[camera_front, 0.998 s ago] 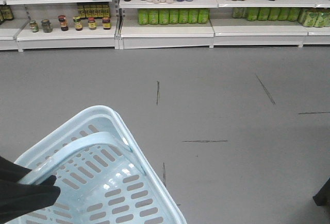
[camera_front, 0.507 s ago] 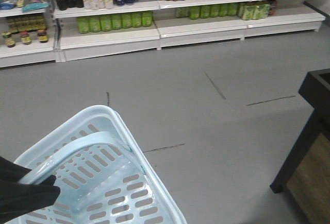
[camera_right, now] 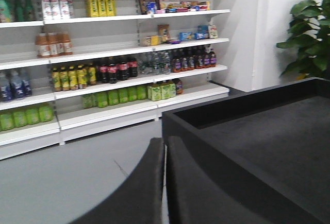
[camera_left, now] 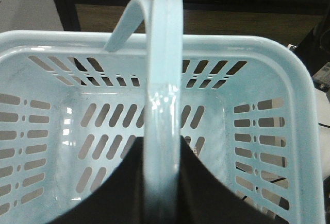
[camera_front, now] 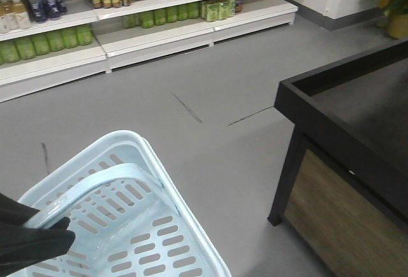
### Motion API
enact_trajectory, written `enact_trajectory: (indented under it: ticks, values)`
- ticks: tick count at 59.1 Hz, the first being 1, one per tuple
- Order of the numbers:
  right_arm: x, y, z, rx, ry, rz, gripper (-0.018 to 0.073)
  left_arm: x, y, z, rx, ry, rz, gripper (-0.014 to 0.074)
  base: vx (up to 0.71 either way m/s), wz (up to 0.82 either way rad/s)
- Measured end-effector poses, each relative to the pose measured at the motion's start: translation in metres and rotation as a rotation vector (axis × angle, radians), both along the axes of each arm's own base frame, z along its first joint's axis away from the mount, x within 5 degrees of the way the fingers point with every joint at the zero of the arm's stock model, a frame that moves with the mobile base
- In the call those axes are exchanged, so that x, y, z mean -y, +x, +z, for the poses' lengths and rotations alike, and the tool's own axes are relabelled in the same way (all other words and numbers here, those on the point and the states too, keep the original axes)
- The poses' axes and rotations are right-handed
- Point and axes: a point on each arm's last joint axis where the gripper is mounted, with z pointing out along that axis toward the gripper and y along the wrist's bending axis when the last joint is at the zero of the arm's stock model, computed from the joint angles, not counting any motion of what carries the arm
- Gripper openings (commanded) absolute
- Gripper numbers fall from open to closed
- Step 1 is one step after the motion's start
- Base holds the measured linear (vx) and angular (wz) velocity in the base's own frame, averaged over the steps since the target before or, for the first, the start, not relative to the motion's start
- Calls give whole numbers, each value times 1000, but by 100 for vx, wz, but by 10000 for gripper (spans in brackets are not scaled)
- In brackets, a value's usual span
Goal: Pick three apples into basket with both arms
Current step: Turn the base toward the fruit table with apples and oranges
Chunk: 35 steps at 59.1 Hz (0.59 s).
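The pale blue basket (camera_front: 159, 169) hangs at the lower left of the front view, empty inside. My left gripper (camera_front: 38, 235) is shut on its swing handle (camera_front: 95, 184). In the left wrist view the handle (camera_left: 164, 80) runs straight up between the two black fingers of the left gripper (camera_left: 162, 142), above the slotted basket (camera_left: 268, 131). My right gripper (camera_right: 165, 144) is shut with nothing in it, held over the floor beside the black table's near corner. The apples are out of view.
A black display table (camera_front: 344, 130) with a raised rim and wood-look side panel stands at the right; it shows too in the right wrist view (camera_right: 247, 131). White shelves of bottles (camera_front: 159, 28) line the far wall. A potted plant (camera_right: 309, 33) stands behind the table. Grey floor (camera_front: 210, 156) lies between.
The front view has swung to the right: the shelves slid left and the black table came into view at the right. The basket and left gripper keep their place in the frame.
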Motion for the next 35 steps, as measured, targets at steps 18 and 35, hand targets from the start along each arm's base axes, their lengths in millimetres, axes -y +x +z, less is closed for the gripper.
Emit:
enact_trajectory:
  ticks: [18,35]
  values:
    - [0,0,0,0,0,0,-5,0,0,0,0,0,0,-6,14,-54]
    - [0,0,0,0,0,0,-5,0,0,0,0,0,0,-6,14,-53]
